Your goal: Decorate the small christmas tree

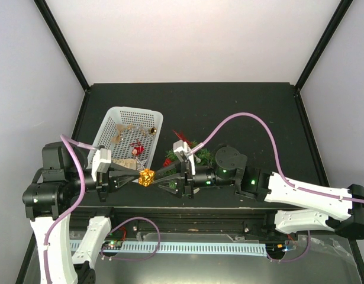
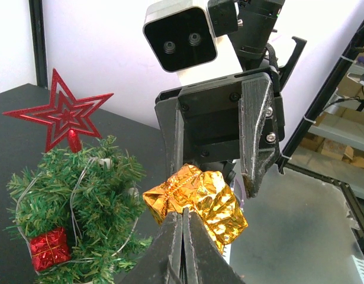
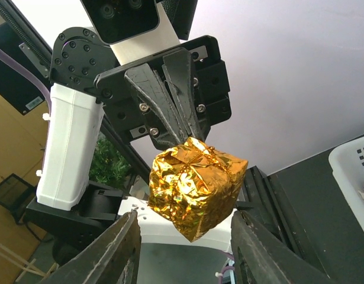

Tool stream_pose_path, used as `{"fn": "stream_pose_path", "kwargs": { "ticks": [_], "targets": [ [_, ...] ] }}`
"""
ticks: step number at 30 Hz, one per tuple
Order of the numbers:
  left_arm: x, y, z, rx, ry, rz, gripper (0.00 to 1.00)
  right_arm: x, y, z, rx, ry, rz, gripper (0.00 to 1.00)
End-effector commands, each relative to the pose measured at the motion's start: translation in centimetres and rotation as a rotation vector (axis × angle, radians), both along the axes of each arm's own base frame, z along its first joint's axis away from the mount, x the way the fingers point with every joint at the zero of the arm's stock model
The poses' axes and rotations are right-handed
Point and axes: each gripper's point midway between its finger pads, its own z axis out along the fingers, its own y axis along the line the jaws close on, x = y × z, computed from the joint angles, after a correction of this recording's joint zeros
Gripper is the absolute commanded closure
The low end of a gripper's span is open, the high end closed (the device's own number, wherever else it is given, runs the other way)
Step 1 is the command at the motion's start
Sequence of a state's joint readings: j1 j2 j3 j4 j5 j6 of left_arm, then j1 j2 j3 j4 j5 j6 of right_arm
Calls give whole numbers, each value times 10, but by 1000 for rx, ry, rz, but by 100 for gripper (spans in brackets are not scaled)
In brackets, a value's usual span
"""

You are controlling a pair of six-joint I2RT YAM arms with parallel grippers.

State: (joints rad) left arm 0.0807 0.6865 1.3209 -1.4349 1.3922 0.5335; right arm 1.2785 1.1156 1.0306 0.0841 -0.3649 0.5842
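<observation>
Tree (image 2: 81, 201), bushy green under red star (image 2: 60, 115); left fingers (image 2: 167, 254) tight on gold gift (image 2: 196, 204), right fingers (image 3: 113, 251) apart.

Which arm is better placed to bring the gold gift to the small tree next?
The right, probably: the right pincer stands open on both sides of the gold gift, and the small christmas tree is beside that arm. The left pincer, shut on the gift, is farther from the tree.
</observation>
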Motion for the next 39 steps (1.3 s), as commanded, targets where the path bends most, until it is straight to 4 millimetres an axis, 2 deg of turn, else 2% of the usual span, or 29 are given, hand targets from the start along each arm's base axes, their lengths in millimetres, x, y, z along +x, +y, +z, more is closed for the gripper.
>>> {"fn": "stream_pose_path", "kwargs": {
  "ticks": [1, 13, 16, 22, 27, 29, 30, 33, 35, 39],
  "targets": [
    [-4, -1, 7, -26, -26, -13, 98, -5, 1, 17, 55, -8, 23, 57],
    [-4, -1, 6, -35, -28, -6, 98, -3, 8, 18, 61, -4, 26, 62],
    [-5, 0, 5, -35, -28, -2, 98, -3, 11, 18, 64, -2, 33, 70],
    [-6, 0, 4, -34, -31, 4, 99, -3, 12, 19, 71, -2, 31, 97],
    [-2, 1, 2, -20, -29, 24, 97, -1, 7, 21, 74, -6, 14, 99],
    [1, 2, 1, -9, -27, 40, 92, -1, 3, 22, 73, -11, 6, 99],
    [2, 2, 0, -2, -29, 48, 86, -2, 1, 22, 71, -15, 4, 99],
    [8, 4, 0, 18, -27, 72, 56, -3, -8, 23, 57, -29, -5, 99],
    [12, 5, 1, 30, -26, 83, 44, -2, -16, 23, 48, -43, -23, 99],
    [20, 7, 3, 54, -22, 109, 30, -2, -34, 14, -7, -59, -52, 99]
  ]
}}
